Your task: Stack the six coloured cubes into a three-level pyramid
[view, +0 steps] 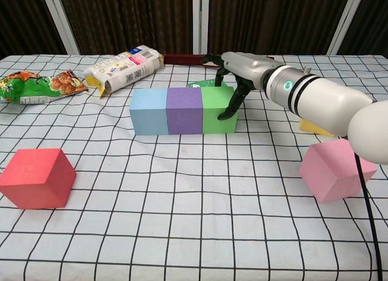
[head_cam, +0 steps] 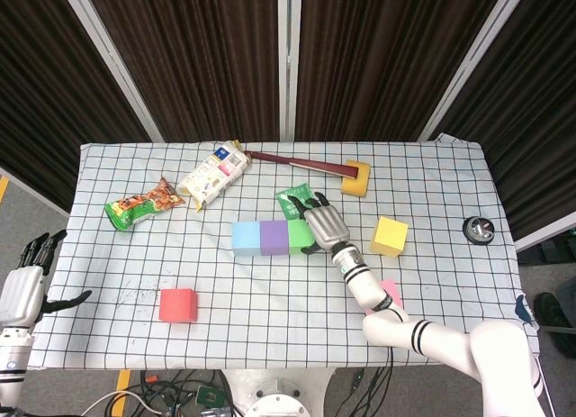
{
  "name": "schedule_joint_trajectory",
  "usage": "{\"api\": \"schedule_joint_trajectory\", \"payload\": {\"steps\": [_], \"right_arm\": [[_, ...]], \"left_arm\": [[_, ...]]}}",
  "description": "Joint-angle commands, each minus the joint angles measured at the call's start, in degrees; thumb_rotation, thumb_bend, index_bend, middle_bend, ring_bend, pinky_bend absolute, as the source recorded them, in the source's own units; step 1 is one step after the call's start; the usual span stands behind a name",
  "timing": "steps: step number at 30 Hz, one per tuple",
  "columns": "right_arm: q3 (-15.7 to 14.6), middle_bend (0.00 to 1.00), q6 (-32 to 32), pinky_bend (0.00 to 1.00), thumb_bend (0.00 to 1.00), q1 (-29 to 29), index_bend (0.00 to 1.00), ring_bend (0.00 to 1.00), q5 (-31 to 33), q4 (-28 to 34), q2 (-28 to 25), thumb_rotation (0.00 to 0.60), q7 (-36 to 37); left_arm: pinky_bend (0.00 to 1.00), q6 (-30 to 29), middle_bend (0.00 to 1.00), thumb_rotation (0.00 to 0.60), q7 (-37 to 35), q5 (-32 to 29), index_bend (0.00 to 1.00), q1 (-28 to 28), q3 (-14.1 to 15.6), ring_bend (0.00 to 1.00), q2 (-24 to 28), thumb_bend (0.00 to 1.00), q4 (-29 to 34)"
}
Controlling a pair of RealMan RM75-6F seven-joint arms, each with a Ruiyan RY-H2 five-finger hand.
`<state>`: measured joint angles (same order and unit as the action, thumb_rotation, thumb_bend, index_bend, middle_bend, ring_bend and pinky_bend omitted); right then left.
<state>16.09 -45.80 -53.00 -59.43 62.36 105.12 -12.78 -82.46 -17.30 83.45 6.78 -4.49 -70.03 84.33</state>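
Landmark: the cube row mid-worktop (head_cam: pixel 135 264), on the black-grid white cloth.

Left hand (head_cam: pixel 27 277): off the worktop's left edge, far left of the row, fingers spread, holding nothing. Not in chest view.

Snack bag (head_cam: pixel 142 203), green/orange: back-left of the row, lying flat.

Red cube (head_cam: pixel 178 304): front-left of the row, well apart from it, sitting alone.

Carton (head_cam: pixel 213 175), white with pink/yellow print: behind the row's left end, lying on its side.

The row: blue cube (head_cam: pixel 246 237), purple cube (head_cam: pixel 274 237), green cube (view: pixel 216 110), left to right, faces touching, all on the cloth, single level. Nothing stacked on them.

Dark red stick (head_cam: pixel 297 164): behind the row, running right toward a yellow block (head_cam: pixel 356 177) back-right of it.

Green packet (head_cam: pixel 292 198): just behind the green cube, partly hidden by the right hand.

Right hand (view: pixel 237 71): at the row's right end, palm over the green cube's far right corner, fingers curled down, dark thumb at the cube's front face, fingertips at its back. Can't tell whether it actually clamps the cube or just rests against it; the cube sits flat in line with the others.

Yellow cube (head_cam: pixel 390 235): right of the row, near but apart.

Pink cube (view: pixel 330 169): front-right of the row, tilted, partly behind the right forearm in head view.

Small round dark object (head_cam: pixel 478 229): far right of the row, near the worktop edge.
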Motion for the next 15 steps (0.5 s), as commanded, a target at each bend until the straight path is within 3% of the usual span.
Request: {"api": "schedule_joint_trajectory", "payload": {"steps": [1,9,11,15], "right_arm": [[-0.06,0.62,0.01,0.00,0.17,0.01,0.00,0.15,0.02,-0.09,0.09,0.600,-0.07],[-0.19,0.59,0.96,0.00,0.15,-0.14,0.00,0.14,0.42,-0.32,0.26,0.600,-0.07],[-0.31,0.51,1.73,0.00,0.09,-0.16,0.00,0.13,0.50,0.06,-0.19,0.600,0.17],[-0.46,0.27,3.13,0.00,0.00,-0.06,0.00,0.01,0.15,1.40,-1.50,0.600,1.59]], "left_arm": [[0.04,0.07,0.11,0.600,-0.02,0.08,0.05,0.05,0.06,0.00,-0.03,0.00,-0.01],[0.04,0.39,0.11,0.600,-0.24,-0.07,0.05,0.26,-0.03,0.00,0.23,0.00,0.00],[0.04,0.44,0.11,0.600,-0.30,-0.06,0.05,0.30,-0.03,0.00,0.26,0.00,0.01],[0.04,0.48,0.11,0.600,-0.37,-0.13,0.05,0.35,-0.05,0.00,0.21,0.00,0.02]]}}
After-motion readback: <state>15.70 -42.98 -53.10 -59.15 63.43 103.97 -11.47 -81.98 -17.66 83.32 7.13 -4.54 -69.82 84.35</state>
